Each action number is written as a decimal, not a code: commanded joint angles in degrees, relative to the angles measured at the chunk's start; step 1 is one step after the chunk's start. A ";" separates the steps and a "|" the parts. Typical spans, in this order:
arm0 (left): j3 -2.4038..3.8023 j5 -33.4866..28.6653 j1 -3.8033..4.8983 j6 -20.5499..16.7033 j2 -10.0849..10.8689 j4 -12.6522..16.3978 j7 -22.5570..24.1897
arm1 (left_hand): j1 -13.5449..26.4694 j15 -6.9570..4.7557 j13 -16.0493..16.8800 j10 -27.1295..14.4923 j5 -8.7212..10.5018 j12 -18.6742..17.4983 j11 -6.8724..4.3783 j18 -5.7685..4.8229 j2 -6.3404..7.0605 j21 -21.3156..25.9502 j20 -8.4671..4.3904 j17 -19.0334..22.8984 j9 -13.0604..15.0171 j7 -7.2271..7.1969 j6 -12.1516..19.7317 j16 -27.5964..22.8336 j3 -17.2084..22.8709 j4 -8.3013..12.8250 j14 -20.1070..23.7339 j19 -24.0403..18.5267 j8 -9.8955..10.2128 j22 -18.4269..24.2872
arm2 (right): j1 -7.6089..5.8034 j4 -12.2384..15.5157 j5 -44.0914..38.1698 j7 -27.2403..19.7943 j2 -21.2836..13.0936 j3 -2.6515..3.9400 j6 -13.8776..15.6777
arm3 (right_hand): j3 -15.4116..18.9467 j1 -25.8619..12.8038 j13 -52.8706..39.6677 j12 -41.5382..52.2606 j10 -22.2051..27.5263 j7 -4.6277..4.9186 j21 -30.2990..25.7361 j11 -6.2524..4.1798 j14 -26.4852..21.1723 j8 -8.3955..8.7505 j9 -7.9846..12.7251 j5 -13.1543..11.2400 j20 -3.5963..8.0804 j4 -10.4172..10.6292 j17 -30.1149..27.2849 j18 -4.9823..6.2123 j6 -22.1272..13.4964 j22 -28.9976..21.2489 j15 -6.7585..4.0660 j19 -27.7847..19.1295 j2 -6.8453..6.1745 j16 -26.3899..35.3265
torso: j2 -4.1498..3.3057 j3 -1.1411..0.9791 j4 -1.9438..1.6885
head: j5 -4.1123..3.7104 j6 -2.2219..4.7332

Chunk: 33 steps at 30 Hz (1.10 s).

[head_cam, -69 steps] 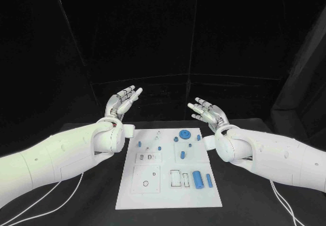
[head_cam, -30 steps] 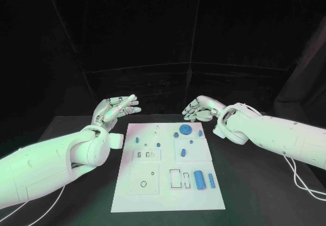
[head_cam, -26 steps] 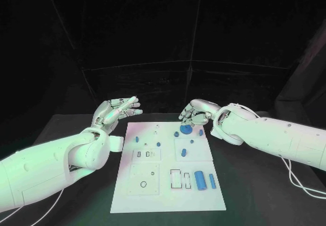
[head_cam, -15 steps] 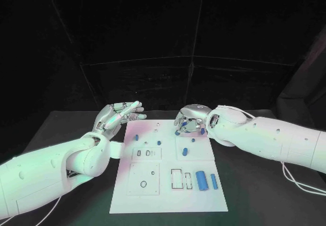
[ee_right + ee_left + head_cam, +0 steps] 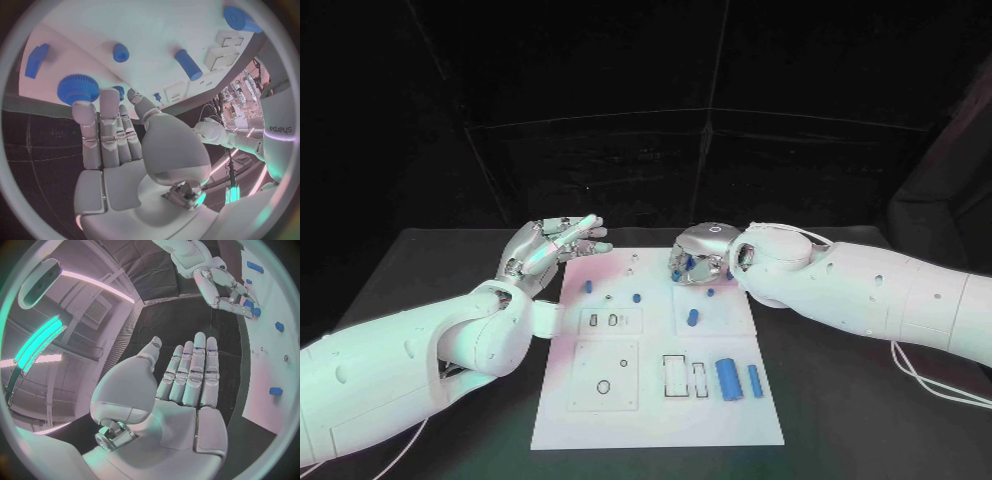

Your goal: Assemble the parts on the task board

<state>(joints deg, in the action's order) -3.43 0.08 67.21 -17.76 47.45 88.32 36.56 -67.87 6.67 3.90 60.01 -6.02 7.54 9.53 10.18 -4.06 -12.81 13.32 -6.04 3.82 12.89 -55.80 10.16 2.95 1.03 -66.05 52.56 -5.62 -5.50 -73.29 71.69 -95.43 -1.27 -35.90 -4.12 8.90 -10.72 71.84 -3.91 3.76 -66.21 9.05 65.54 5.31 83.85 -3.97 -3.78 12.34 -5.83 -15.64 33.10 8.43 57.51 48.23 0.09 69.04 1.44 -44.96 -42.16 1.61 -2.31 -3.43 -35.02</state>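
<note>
My right hand (image 5: 694,258) hangs over the task board's (image 5: 646,400) far end, fingers apart, tips near the blue gear (image 5: 78,89). Left hand (image 5: 550,245) open, empty, beside the board.

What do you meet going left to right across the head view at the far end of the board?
Left hand → far edge of the task board → right hand, over the board's far right part.
</note>
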 commanded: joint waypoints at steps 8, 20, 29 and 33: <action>0.04 0.57 0.06 1.48 0.05 -0.03 -0.16 | -0.15 0.07 -0.07 0.29 -0.38 -0.10 0.10 0.47 -0.20 -0.25 0.14 -0.08 -0.10 0.07 -0.38 0.05 -0.04 0.39 -0.40 0.42 0.14 0.06 | -0.16 -0.13 -2.34 1.98 0.40 0.06 1.25 | -1.69 -0.10 -0.06 0.05 1.15 0.26 3.71 0.30 1.43 0.13 -0.05 -1.02 -0.19 0.23 5.73 -1.54 -0.41 4.74 0.40 1.60 -0.03 -6.36 | -0.42 0.06 -0.07 | 0.36 -0.14; 0.03 0.57 0.07 1.76 0.25 0.10 -0.43 | -0.15 0.07 -0.07 0.29 -0.38 -0.10 0.10 0.47 -0.20 -0.25 0.14 -0.08 -0.10 0.07 -0.38 0.05 -0.04 0.39 -0.40 0.42 0.14 0.06 | -0.16 -0.60 -2.34 2.57 0.81 0.08 0.14 | -3.06 -0.26 -0.18 0.33 0.46 0.18 6.64 0.15 1.51 -0.03 -0.10 -1.12 -0.32 0.75 10.00 -2.12 0.26 8.75 0.33 3.02 0.32 -11.08 | -0.70 0.04 -0.07 | 0.26 -0.39; 0.03 0.56 0.08 2.05 0.47 0.44 -0.68 | -0.15 0.08 -0.08 0.25 -0.38 -0.16 0.11 0.47 -0.22 -0.25 0.13 -0.10 -0.10 0.08 -0.37 -0.01 0.00 0.44 -0.41 0.52 0.18 0.08 | -0.16 -1.28 -2.34 2.78 1.27 0.08 -1.77 | -5.14 0.05 -0.20 0.52 -0.87 -0.06 8.29 -0.12 1.25 -0.49 -0.23 -1.48 -0.15 1.03 11.87 -2.40 2.17 10.89 0.22 3.52 0.76 -13.61 | -1.02 0.04 -0.15 | 0.29 -0.40; 0.03 0.56 0.08 2.08 0.50 0.49 -0.74 | -0.15 0.08 -0.08 0.25 -0.38 -0.16 0.11 0.47 -0.22 -0.25 0.13 -0.10 -0.10 0.08 -0.37 -0.01 0.00 0.44 -0.41 0.52 0.18 0.08 | -0.16 -1.49 -2.34 2.77 1.51 0.08 -2.18 | -5.92 -0.02 -0.24 0.68 -1.69 -0.38 9.43 -0.42 1.41 -0.71 -0.30 -1.81 -0.08 1.33 13.62 -2.69 3.04 12.68 0.02 4.33 0.91 -15.34 | -1.06 0.08 -0.12 | 0.36 -0.53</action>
<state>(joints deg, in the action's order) -3.43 0.22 67.22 -16.68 47.90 88.65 35.70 -67.86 6.67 3.89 60.00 -6.02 7.54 9.53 10.18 -4.06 -12.80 13.52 -6.08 3.78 12.89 -55.80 10.16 2.95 1.03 -66.05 52.76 -5.61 -5.46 -73.38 70.28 -97.40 1.28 -34.48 -4.04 8.06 -16.30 71.91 -4.09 4.23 -67.59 8.65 74.63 4.99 83.84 -4.33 -3.97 10.78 -5.99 -14.23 46.36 6.64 60.16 60.53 0.09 72.93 1.87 -59.95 -43.14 1.65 -2.43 -3.12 -35.51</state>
